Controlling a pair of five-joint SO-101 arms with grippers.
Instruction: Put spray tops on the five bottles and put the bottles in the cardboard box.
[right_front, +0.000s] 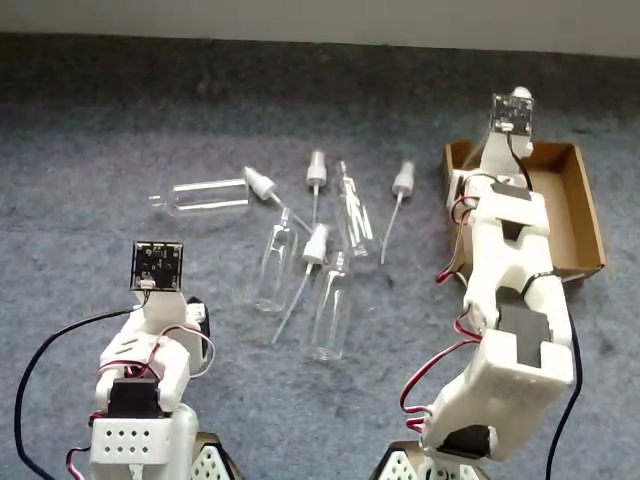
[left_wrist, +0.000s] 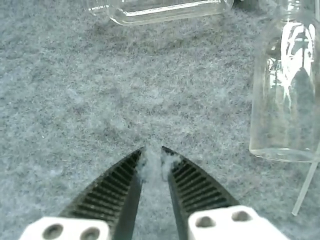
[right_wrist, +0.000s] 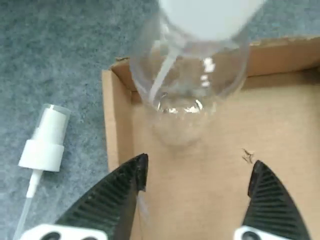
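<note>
Several clear bottles lie uncapped on the grey carpet, among them one (right_front: 205, 195) at the left, one (right_front: 272, 265) in the middle and one (right_front: 330, 305) nearer the arms. Several loose white spray tops lie among them, such as one (right_front: 316, 170) and one (right_front: 403, 180). My right gripper (right_wrist: 197, 175) hangs open over the cardboard box (right_wrist: 210, 210), just behind a capped bottle (right_wrist: 190, 70) standing in the box's corner. My left gripper (left_wrist: 152, 150) rests shut on nothing, low over bare carpet, with a bottle (left_wrist: 290, 90) beside it and another (left_wrist: 160, 7) ahead.
The cardboard box (right_front: 580, 210) lies at the far right, partly covered by the right arm (right_front: 510, 250). A spray top (right_wrist: 45, 145) lies on the carpet just outside the box wall. Open carpet stretches left of the bottles and in front of the arms.
</note>
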